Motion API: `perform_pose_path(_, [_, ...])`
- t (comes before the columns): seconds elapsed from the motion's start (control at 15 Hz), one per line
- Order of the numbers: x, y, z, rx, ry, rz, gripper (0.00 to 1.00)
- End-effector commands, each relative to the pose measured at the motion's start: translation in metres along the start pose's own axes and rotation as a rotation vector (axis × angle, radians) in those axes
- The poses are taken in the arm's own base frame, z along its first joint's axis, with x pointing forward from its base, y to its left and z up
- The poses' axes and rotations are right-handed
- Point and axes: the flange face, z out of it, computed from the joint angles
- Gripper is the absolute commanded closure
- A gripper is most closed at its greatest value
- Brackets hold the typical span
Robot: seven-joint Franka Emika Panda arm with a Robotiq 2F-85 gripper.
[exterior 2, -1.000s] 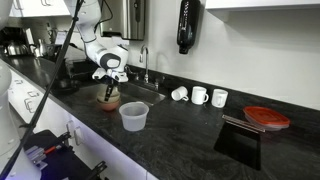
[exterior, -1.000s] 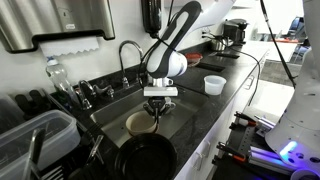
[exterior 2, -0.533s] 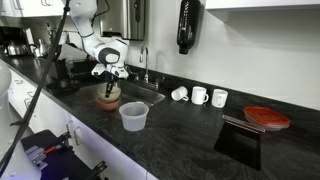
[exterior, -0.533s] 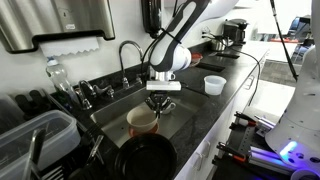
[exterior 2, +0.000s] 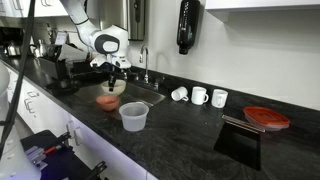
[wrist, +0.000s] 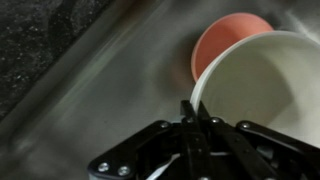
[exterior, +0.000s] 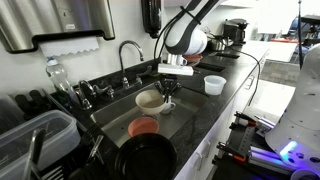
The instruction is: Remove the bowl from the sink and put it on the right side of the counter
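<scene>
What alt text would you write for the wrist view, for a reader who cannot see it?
The gripper is shut on the rim of the bowl, holding this cream-tan bowl over the steel sink. A red-orange dish lies in the basin, partly hidden behind the bowl. The speckled black counter fills the upper left corner.

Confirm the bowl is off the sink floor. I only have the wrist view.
Observer: Yes. The bowl hangs from the gripper, clear above the red dish in the sink.
Operator: Anything on the counter past the sink?
Observer: A plastic tub near the front edge of the counter, three white mugs by the wall.
Operator: Faucet close?
Observer: The faucet stands behind the bowl, not touching.
</scene>
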Motion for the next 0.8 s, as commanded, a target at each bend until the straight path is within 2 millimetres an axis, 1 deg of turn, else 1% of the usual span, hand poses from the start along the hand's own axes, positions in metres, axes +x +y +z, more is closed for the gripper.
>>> perform_pose_path(0.0, [0.014, 0.038, -0.03, 0.033, 0.045, 0.123, 0.99])
perform_pose_path(0.2, [0.041, 0.081, -0.052, 0.052, 0.082, 0.27, 0.99])
perform_pose_path(0.27, [0.049, 0.095, -0.058, 0.058, 0.09, 0.308, 0.99])
perform_pose_path(0.33, [0.054, 0.104, -0.064, 0.068, 0.091, 0.335, 0.99])
perform_pose_path(0.4, [0.058, 0.095, -0.057, 0.053, 0.073, 0.29, 0.99])
perform_pose_path(0.47, [0.06, 0.101, -0.06, 0.057, 0.075, 0.303, 0.95])
perform_pose_path(0.73, [0.056, 0.096, -0.055, 0.048, 0.07, 0.289, 0.95])
